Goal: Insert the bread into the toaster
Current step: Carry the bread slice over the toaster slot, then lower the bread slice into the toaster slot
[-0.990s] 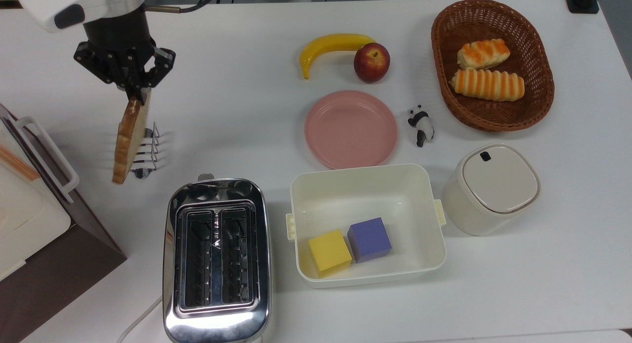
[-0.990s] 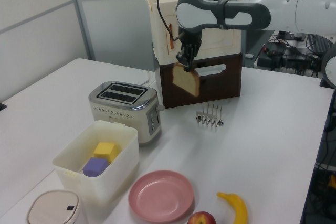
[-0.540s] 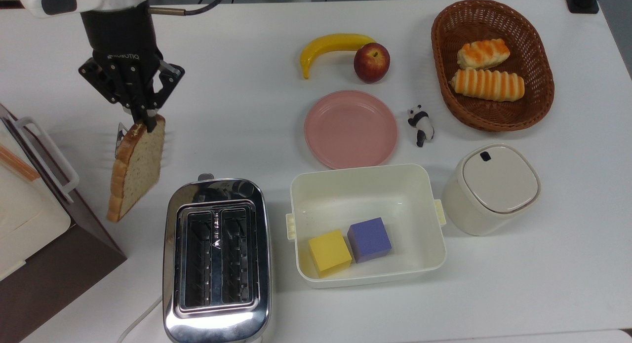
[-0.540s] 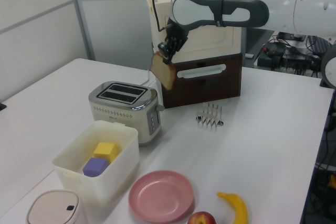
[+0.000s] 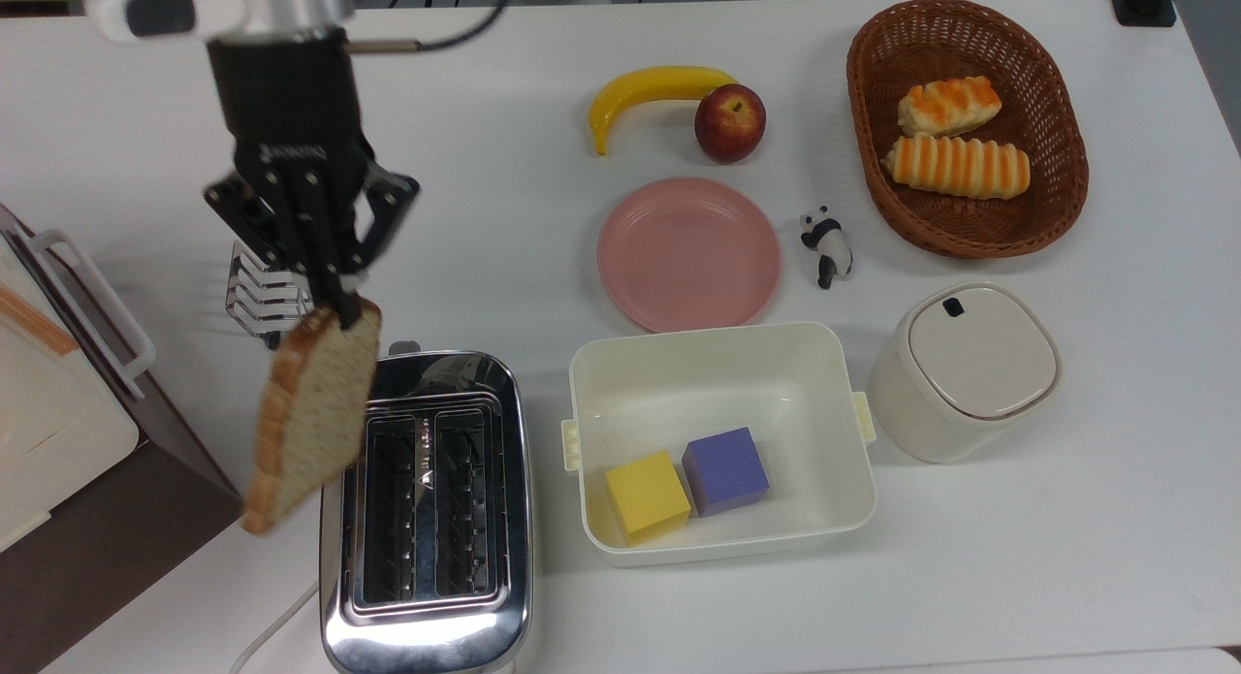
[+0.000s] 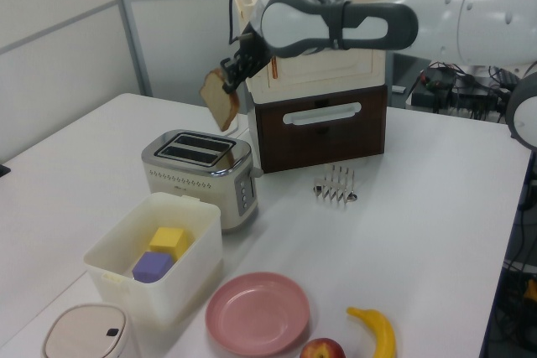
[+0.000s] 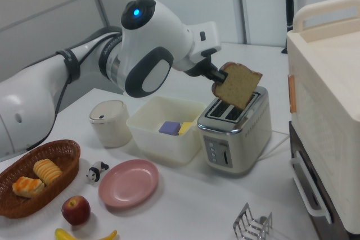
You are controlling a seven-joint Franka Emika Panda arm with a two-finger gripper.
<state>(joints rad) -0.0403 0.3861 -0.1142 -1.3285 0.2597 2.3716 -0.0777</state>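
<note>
there, bread point(image 5: 312, 414) pinched between jaws; above toaster point(image 5: 425, 511)

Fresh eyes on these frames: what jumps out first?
The claw holding the bread by its edge, the slice hanging in the air by the chrome toaster, whose two slots are empty. Next, the colours: a yellow cube and a purple cube in the white bin, and the pink plate at the top view's centre.
</note>
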